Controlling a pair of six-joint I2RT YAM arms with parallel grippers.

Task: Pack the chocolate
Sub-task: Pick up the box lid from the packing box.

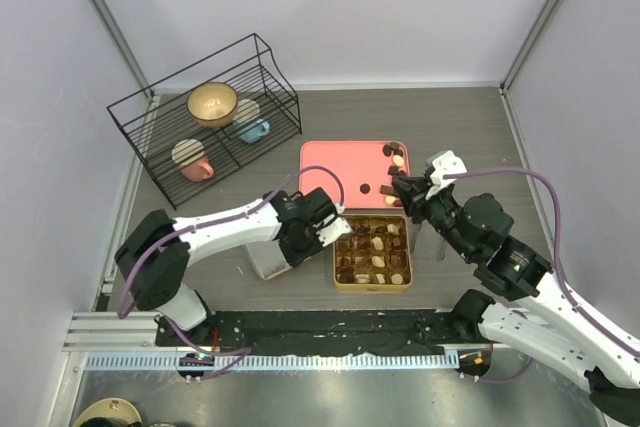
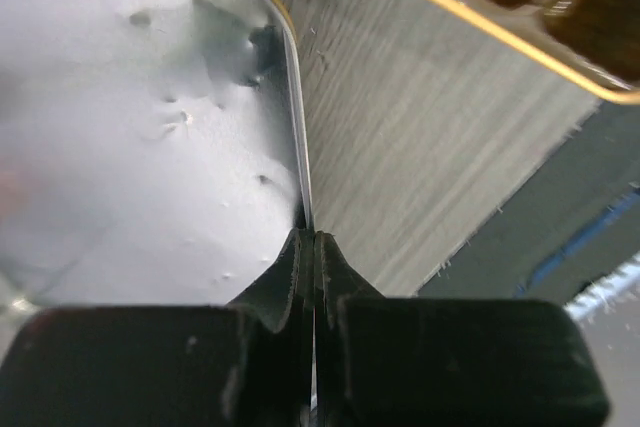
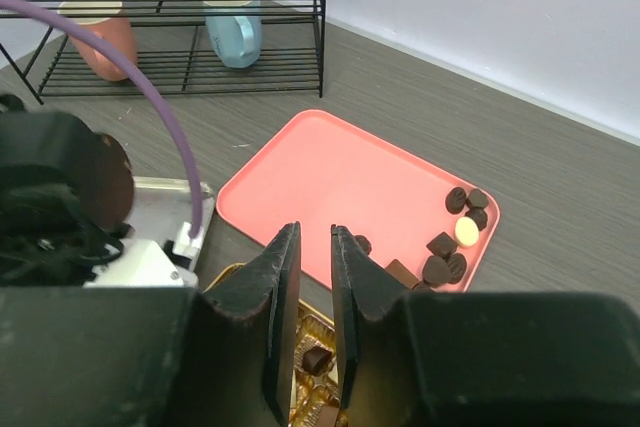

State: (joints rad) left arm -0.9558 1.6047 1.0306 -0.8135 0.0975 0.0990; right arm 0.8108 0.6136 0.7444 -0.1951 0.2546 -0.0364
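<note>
Chocolate (image 1: 375,247) in gold tin (image 1: 372,288); left jaws together at lid (image 2: 150,147), right jaws ajar above.

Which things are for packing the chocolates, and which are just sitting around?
For the job: chocolates, pink tray, gold gridded tin, silver lid.
Just lying about: wire rack, golden bowl, pink mug, blue mug.

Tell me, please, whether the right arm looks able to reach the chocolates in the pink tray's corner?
Probably yes. The right gripper hovers at the near edge of the pink tray, jaws slightly apart, with nothing between it and the chocolates. The left gripper grips the silver lid, well aside.
</note>
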